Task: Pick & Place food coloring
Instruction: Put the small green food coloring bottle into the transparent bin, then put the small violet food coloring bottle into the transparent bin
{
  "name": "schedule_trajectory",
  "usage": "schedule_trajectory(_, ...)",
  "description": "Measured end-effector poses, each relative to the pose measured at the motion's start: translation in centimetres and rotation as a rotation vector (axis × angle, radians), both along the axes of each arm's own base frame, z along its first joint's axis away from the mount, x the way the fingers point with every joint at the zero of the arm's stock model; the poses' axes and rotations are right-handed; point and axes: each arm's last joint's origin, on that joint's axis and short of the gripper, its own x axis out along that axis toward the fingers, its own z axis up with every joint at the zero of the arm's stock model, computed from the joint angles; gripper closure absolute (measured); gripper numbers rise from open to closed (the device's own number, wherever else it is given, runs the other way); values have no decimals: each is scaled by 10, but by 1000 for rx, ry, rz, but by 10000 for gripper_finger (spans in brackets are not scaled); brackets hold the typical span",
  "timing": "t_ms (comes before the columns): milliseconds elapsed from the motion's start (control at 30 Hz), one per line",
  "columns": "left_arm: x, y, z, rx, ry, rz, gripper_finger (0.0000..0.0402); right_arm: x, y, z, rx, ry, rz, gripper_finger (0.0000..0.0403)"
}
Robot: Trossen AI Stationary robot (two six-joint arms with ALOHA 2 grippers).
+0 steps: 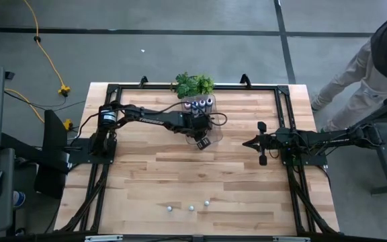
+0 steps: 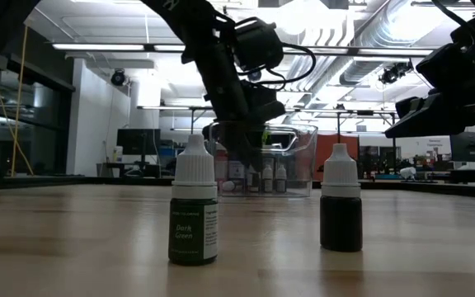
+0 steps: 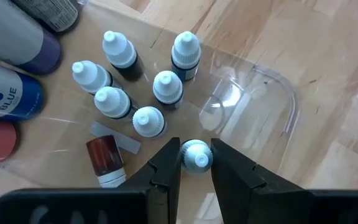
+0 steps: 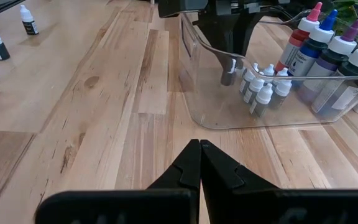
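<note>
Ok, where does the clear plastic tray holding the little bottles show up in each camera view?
High view: clear plastic tray at upper centre, below the green leafy plant.
Low view: centre background, behind the two front dropper bottles.
Left wrist view: its curved transparent wall at right.
Right wrist view: upper right.
Shared landmark: the left pincer, closed on a small white-capped bottle inside the tray.

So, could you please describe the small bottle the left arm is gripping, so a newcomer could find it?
Look in the clear plastic tray beside the green leafy plant at the table's far edge. Among its small white-capped dropper bottles, it is the one clamped between the left gripper's dark fingers, apart from the standing cluster and nearest the tray's rounded corner.
</note>
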Motion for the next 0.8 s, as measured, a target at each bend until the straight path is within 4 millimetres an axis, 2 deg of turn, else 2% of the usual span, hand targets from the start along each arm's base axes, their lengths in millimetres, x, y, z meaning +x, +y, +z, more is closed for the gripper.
schedule_trajectory(200,0,1,0,3,5,-13,320,0,0,0,0,0,0,402)
schedule_trajectory(500,0,1,0,3,6,-13,236,0,0,0,0,0,0,402)
schedule_trajectory(667,0,1,0,4,4,-14,219,0,0,0,0,0,0,402)
schedule_trajectory(800,-3,1,15,16,-37,-20,218,0,0,0,0,0,0,402)
